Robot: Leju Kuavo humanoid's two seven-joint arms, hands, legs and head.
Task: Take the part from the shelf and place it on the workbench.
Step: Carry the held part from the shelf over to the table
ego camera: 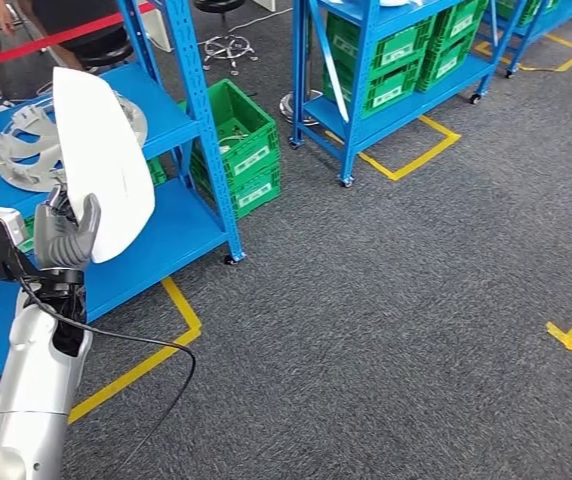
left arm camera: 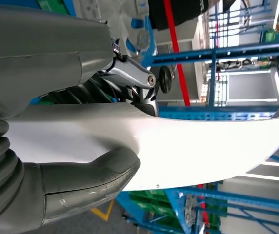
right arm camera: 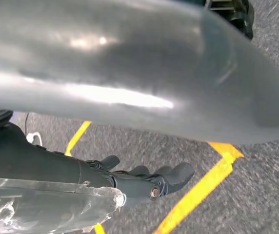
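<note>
At left of the head view, the left hand (ego camera: 68,235) grips the lower edge of a white curved part (ego camera: 102,160), held upright in front of the blue shelf (ego camera: 166,235). Behind it, upper left, a silver wheel-cover-like piece (ego camera: 22,150) lies on the shelf's upper level. Green crates (ego camera: 245,150) sit on the floor just right of the shelf post; a 2nd blue rack w/ more green crates (ego camera: 389,60) stands top centre. Yellow floor tape (ego camera: 181,325) runs below the shelf on grey carpet. Left wrist view: thumb (left arm camera: 93,175) and fingers (left arm camera: 134,78) clamp the part (left arm camera: 204,146) from both sides, blue racking beyond. Right wrist view: right hand (right arm camera: 145,178) holds nothing, fingers bent, tips curling and staggered above carpet and tape; spread hard to tell.
</note>
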